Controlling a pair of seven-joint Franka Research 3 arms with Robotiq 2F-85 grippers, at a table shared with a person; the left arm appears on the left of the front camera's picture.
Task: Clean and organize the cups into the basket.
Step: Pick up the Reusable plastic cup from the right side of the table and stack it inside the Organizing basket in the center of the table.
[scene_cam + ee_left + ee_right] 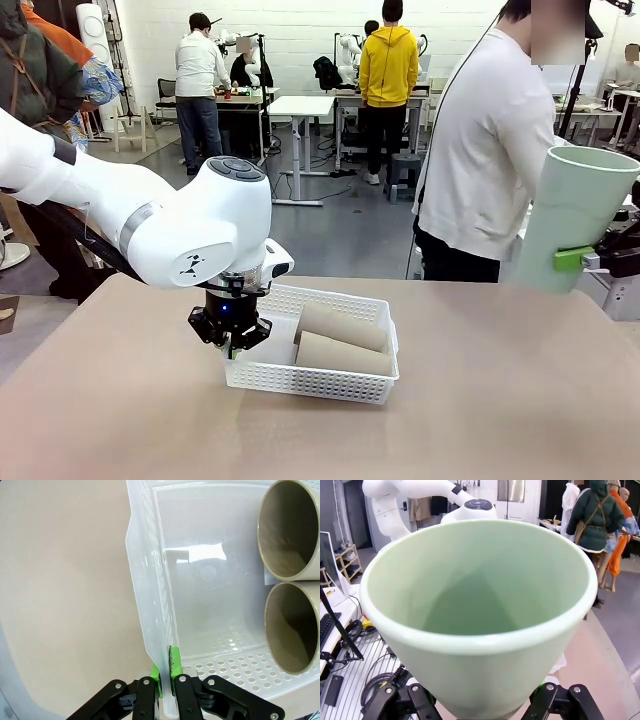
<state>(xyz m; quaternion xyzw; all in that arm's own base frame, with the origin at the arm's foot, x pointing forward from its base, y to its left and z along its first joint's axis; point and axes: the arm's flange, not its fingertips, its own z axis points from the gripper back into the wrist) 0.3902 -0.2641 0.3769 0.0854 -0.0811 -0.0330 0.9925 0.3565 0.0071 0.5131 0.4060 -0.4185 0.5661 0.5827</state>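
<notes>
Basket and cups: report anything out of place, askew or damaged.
Nothing spilled or damaged. Two tan-brown matte tumblers lie on their sides in the white perforated plastic basket; the pale mint green tumbler is outside it, held aloft by the right gripper. The left gripper pinches the basket's wall.

tan cups (289, 530) getting cut off by left wrist pic's right edge, mint cup (480, 630) base hiding btw right gripper (482, 702) fingers, right gripper getting cropped in front view

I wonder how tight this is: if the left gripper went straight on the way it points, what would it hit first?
The left gripper points down, its jaws shut on the side wall of the basket. Straight on, it would probably meet the table right beneath, though depth is unclear.
</notes>
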